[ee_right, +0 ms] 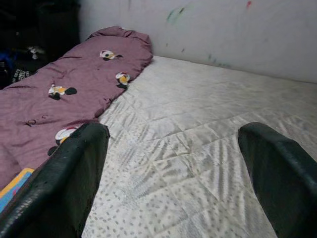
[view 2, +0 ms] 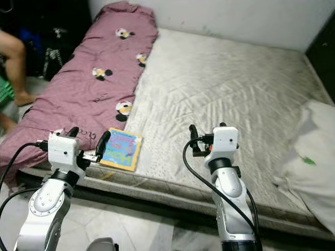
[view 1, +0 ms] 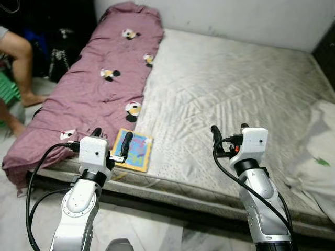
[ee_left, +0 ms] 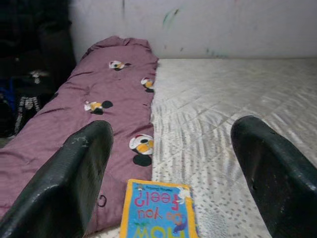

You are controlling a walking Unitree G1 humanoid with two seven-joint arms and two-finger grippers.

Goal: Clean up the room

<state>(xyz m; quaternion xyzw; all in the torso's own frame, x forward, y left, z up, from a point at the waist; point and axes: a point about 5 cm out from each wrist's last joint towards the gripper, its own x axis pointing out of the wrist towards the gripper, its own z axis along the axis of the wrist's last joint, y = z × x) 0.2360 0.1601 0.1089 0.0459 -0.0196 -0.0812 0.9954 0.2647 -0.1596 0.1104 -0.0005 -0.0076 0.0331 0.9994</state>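
Left hand lined up on the book at the bed's edge

The left hand [view 1: 111,142] hovers with fingers spread wide and empty, and just ahead of its tips lies the picture book [view 1: 134,150], flat on the mattress [view 1: 220,89] by the near edge, looks like the first thing to clear. Beyond the book and off to the hand's outer side runs the purple quilt [view 1: 97,89], rumpled along the bed. The right hand [view 1: 229,137] waits open over bare mattress, likely in reserve; farther out on its side sits a white pillow [view 1: 319,151]. A person's legs [view 1: 21,68] show past the quilt
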